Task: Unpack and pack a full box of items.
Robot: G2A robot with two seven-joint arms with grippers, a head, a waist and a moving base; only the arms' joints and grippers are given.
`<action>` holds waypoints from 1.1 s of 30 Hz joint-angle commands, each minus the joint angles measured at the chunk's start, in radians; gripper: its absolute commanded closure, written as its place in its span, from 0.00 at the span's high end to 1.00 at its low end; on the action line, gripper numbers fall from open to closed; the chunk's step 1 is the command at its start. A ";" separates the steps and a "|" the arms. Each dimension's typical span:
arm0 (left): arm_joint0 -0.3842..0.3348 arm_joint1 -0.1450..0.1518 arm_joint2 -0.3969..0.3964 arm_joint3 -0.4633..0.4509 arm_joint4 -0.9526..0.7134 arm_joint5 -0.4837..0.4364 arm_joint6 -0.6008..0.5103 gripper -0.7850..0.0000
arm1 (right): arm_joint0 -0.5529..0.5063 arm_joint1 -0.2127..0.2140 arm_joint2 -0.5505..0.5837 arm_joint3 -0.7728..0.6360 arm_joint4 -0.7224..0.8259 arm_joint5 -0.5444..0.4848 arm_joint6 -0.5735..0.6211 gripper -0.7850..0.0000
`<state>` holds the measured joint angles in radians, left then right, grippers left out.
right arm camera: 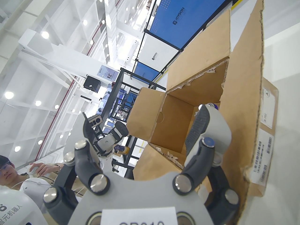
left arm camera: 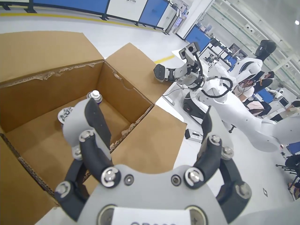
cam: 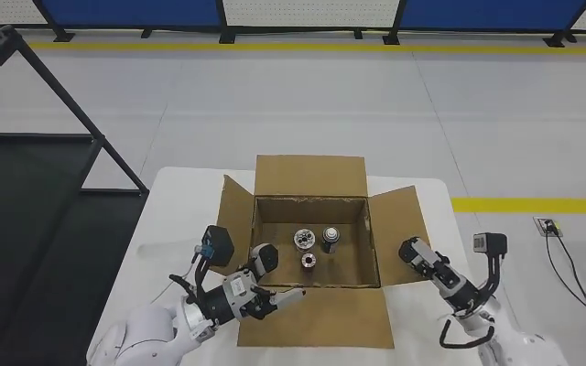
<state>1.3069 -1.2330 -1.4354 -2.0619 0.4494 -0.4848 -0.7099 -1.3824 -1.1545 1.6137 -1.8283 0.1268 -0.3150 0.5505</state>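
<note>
An open cardboard box [cam: 313, 194] stands mid-table with all flaps folded out. On its floor are a white-capped bottle [cam: 330, 240], a round can [cam: 303, 239] and a smaller can [cam: 309, 262]. My left gripper [cam: 276, 276] hovers open over the box's front left corner, holding nothing. In its wrist view the left gripper [left arm camera: 150, 120] has the bottle [left arm camera: 95, 94] and a can [left arm camera: 65, 114] beyond one finger. My right gripper [cam: 417, 254] is open and empty over the outer part of the right flap; its wrist view shows the right gripper [right arm camera: 144, 127] facing the box [right arm camera: 178, 108].
The white table [cam: 183, 210] has bare strips left and right of the box flaps. A dark rack frame [cam: 64, 110] stands off the table's left side. The front flap [cam: 316, 316] lies flat toward me, between the two arms.
</note>
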 commanded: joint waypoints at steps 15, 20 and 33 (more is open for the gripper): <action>0.132 0.025 -0.106 -0.049 0.004 -0.040 0.081 1.00 | 0.136 0.007 -0.052 0.134 -0.071 0.217 0.039 1.00; 0.148 0.031 -0.124 -0.060 -0.003 -0.046 0.092 1.00 | 0.144 0.009 -0.075 0.139 -0.090 0.232 0.082 1.00; 0.146 0.045 -0.130 -0.037 -0.018 -0.051 0.112 1.00 | 0.143 0.019 -0.095 0.140 -0.068 0.199 0.188 1.00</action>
<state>1.4538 -1.1895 -1.5647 -2.1018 0.4334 -0.5350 -0.5990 -1.2386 -1.1368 1.5204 -1.6880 0.0562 -0.1107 0.7290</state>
